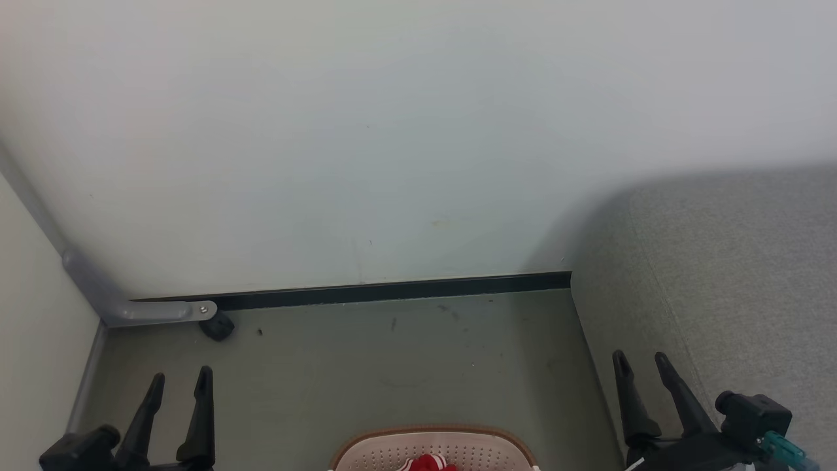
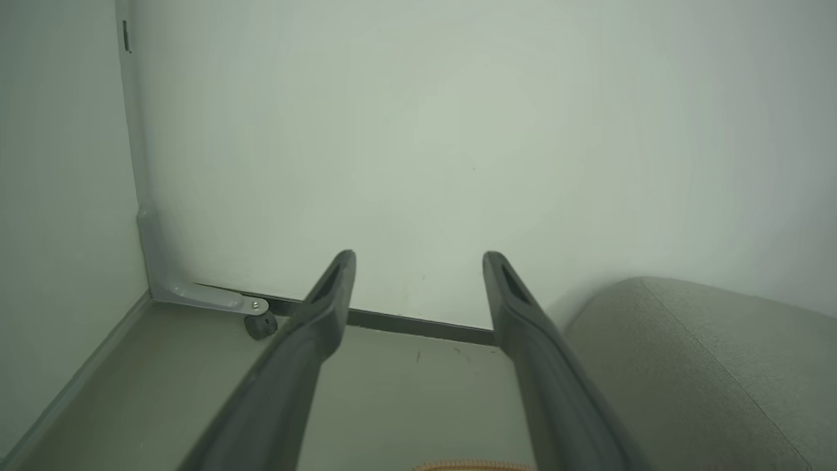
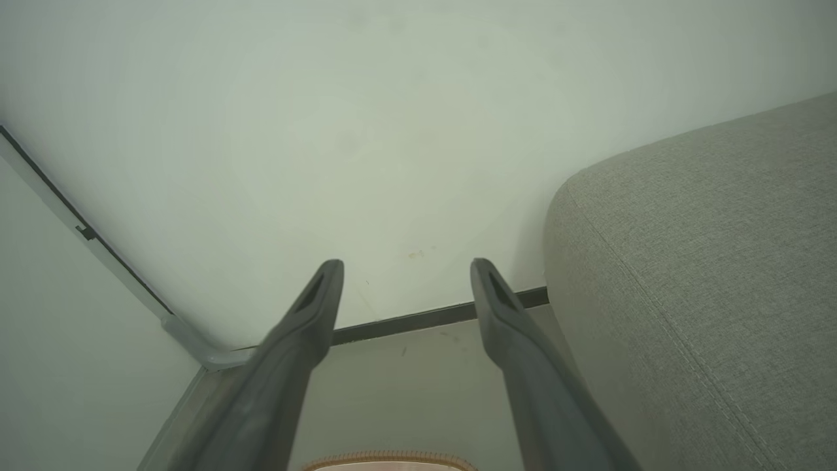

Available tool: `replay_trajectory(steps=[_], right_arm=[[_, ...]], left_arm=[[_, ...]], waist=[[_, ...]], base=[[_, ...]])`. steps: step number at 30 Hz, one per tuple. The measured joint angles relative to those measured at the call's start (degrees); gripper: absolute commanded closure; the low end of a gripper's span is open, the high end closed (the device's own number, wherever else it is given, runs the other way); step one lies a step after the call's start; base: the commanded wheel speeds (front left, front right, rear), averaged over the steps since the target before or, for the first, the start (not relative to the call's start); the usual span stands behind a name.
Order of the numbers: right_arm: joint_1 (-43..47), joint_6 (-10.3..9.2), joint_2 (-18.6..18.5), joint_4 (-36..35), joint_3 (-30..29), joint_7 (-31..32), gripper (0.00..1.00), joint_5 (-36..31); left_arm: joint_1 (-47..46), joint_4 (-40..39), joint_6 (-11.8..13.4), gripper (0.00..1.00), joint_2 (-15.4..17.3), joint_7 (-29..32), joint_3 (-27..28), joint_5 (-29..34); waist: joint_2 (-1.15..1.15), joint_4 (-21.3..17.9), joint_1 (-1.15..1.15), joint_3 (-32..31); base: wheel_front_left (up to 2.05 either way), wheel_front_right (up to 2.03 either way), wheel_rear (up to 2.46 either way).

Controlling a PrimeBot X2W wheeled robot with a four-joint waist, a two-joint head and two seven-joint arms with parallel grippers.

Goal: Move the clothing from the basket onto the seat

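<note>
Left gripper (image 1: 182, 374) and right gripper (image 1: 639, 356), nearest the head camera at its lower corners: both spread wide, fingers pointing forward, nothing between them. Both wrist views confirm the gaps are empty.

Basket (image 1: 392, 453): on the floor (image 1: 392, 373) between the two grippers, cut off by the bottom edge; brown rim and perforated back wall visible. Clothing (image 1: 428, 463): a small red patch inside the basket, the rest out of frame. None lies on the seat (image 1: 739, 275), which stands just right of the basket, beside the right gripper. Task judged not yet begun.

Risks: the basket sits mostly below the head camera's frame, so a reach from this posture would be poorly seen. Fingers could strike the rim or shove the basket along the smooth floor. Soft garments may snag on the rim, or trail and drop short of the seat. The right gripper is near the seat's side and could brush it.

Surroundings: floor plain grey-green, lightly scuffed. Pale wall (image 1: 392, 131) ahead with a dark skirting strip (image 1: 392, 290). At the left corner, a grey bracket (image 1: 150, 311) with a black knob (image 1: 217, 325) beneath.
</note>
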Motion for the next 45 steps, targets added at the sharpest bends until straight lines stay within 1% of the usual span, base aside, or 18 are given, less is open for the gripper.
replay_trajectory(steps=[2,8,14,24,26,33,45], right_arm=[[-0.1,-0.03,-0.1,0.0,0.5,-0.3,0.0,-1.7],[-1.0,-0.93,-0.3,-0.3,1.3,-1.7,0.0,-5.7],[-1.1,-1.24,-0.5,-0.4,2.3,-2.7,0.0,-9.6],[-1.1,-1.36,-0.4,-0.5,1.0,-2.7,0.0,-9.8],[-1.1,-1.35,-0.3,-0.6,0.8,-2.8,0.0,-9.8],[-1.0,-1.35,0.0,-1.0,0.0,-2.8,0.0,-9.8],[-0.9,-1.09,1.8,-2.1,-1.2,-2.8,0.0,-10.4]], left_arm=[[0.0,-0.1,0.0,0.0,0.0,-0.3,-0.1,1.5],[-0.1,-0.3,0.0,0.0,0.4,-1.8,-0.2,5.5],[-0.6,-0.4,0.0,0.0,0.7,-2.9,-0.3,9.4],[-0.8,-0.2,-0.1,0.0,0.2,-2.9,0.4,9.5],[-0.8,-0.1,-0.6,0.0,0.1,-2.9,0.7,9.5],[-0.8,0.4,-0.8,0.0,-0.2,-2.9,1.4,9.5],[-0.8,1.0,-1.6,0.0,-0.5,-2.9,1.8,9.4]], waist=[[0.0,0.0,0.0,0.0],[0.0,-0.1,0.0,0.1],[0.0,-0.2,-0.01,0.2],[0.0,-0.2,-0.01,0.2],[0.0,-0.3,-0.01,0.3],[0.0,-0.3,-0.01,0.6],[0.0,-1.0,0.0,2.5]], base=[[0.0,0.0,0.0],[0.0,0.0,0.0],[0.0,0.0,0.0],[0.0,0.0,0.0],[0.0,0.0,0.0],[0.0,0.0,0.0],[0.0,0.0,0.0]])
